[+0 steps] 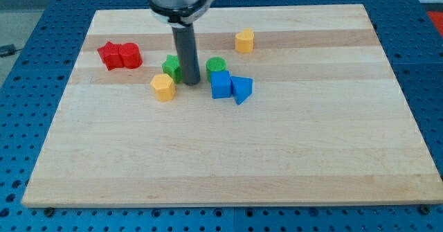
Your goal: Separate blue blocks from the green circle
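Inspector A: Where is my tip (192, 82) sitting?

Inspector B: It is resting on the bench (228, 156), between the green star-like block (171, 67) at the view's left and the green circle (216, 66) at the view's right. No claw is showing, so its state cannot be told.

Inspector A: And the blue blocks?

Inspector B: The blue cube (221, 84) is touching the green circle from below; the blue triangular block (241, 89) is pressing against the cube's right side.

Inspector A: Others?

Inspector B: Two red blocks (119, 55) are sitting together at the upper left. One yellow block (163, 87) is lying just below the green star-like block, another yellow block (244, 41) lying apart near the top.
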